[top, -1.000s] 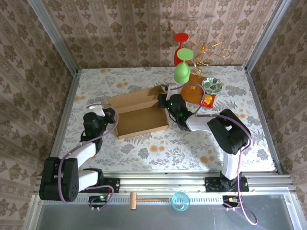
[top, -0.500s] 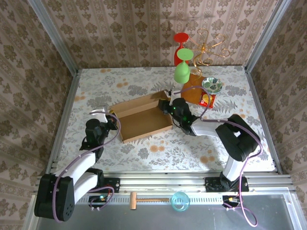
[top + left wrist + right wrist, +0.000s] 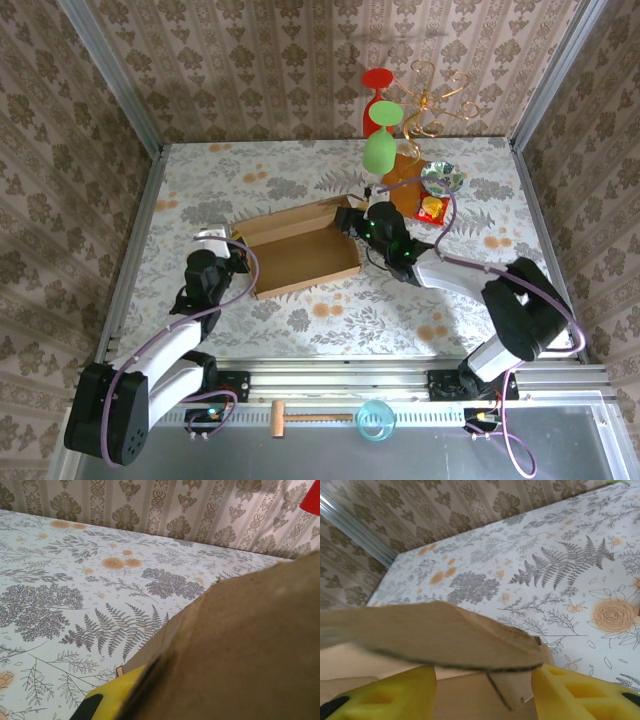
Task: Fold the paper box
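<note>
The paper box (image 3: 300, 250) is a shallow brown cardboard tray, lying at a slant in the middle of the table with its long back flap raised. My left gripper (image 3: 233, 262) is at its left end. In the left wrist view the cardboard (image 3: 240, 645) presses against one yellow finger (image 3: 107, 700) and hides the other, so the gripper looks shut on that end wall. My right gripper (image 3: 352, 222) is at the right end. Its yellow fingers (image 3: 385, 692) stand wide apart, open, around a small end tab (image 3: 512, 690), under a blurred flap (image 3: 435, 632).
Behind the right gripper stand a green goblet (image 3: 378, 152), a red goblet (image 3: 377, 85) and a gold wire stand (image 3: 432, 100). An orange-brown board (image 3: 405, 185) and a patterned bowl (image 3: 441, 178) lie beside them. A wooden mallet (image 3: 300, 417) and a blue cup (image 3: 375, 420) rest on the near rail.
The box has turned and slid toward the near right. My left arm has drawn back with its end. The right arm has stretched out, its elbow swinging right.
</note>
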You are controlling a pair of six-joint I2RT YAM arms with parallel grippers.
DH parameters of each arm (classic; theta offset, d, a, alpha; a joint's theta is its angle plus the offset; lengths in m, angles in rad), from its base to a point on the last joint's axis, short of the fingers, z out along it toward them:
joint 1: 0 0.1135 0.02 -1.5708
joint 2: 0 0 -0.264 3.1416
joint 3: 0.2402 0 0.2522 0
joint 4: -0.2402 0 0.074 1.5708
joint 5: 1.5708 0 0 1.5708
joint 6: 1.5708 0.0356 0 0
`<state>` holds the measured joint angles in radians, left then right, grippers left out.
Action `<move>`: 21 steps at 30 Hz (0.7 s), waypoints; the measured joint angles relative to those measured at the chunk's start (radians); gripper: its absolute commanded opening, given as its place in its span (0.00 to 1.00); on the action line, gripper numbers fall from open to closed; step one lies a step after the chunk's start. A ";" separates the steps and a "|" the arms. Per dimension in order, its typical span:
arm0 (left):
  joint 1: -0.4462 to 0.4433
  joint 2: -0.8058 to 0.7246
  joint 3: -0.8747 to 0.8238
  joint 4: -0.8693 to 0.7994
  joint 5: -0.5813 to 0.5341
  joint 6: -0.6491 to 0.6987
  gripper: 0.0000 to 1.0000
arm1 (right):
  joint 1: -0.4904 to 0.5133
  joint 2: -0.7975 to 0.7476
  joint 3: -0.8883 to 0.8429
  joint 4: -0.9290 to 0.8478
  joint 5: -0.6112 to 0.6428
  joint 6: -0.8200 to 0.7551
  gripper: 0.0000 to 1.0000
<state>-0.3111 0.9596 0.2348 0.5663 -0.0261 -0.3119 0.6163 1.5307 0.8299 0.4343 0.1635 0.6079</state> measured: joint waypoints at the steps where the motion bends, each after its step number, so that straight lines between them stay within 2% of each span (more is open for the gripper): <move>1: -0.002 0.000 0.000 0.000 -0.005 0.002 0.00 | 0.000 -0.032 0.000 -0.029 -0.009 0.012 0.57; 6: -0.003 0.000 0.000 -0.001 -0.013 0.003 0.00 | 0.000 -0.214 -0.001 -0.209 -0.014 0.070 0.55; 10: -0.003 0.000 0.000 0.000 -0.013 0.003 0.00 | -0.023 -0.367 -0.001 -0.355 0.040 0.161 0.29; 12: -0.003 0.003 0.000 0.001 -0.013 0.003 0.00 | -0.083 -0.394 -0.001 -0.405 0.042 0.237 0.23; 16: -0.003 0.006 0.000 0.003 -0.013 0.003 0.00 | -0.238 -0.278 0.002 -0.438 -0.014 0.383 0.19; 21: -0.003 0.011 0.000 0.009 -0.013 0.004 0.00 | -0.261 0.022 0.111 -0.461 -0.160 0.477 0.16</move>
<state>-0.3138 0.9707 0.2352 0.5751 -0.0387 -0.3080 0.3553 1.5524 0.9413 -0.0269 0.0032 1.0847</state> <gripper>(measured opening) 0.054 0.166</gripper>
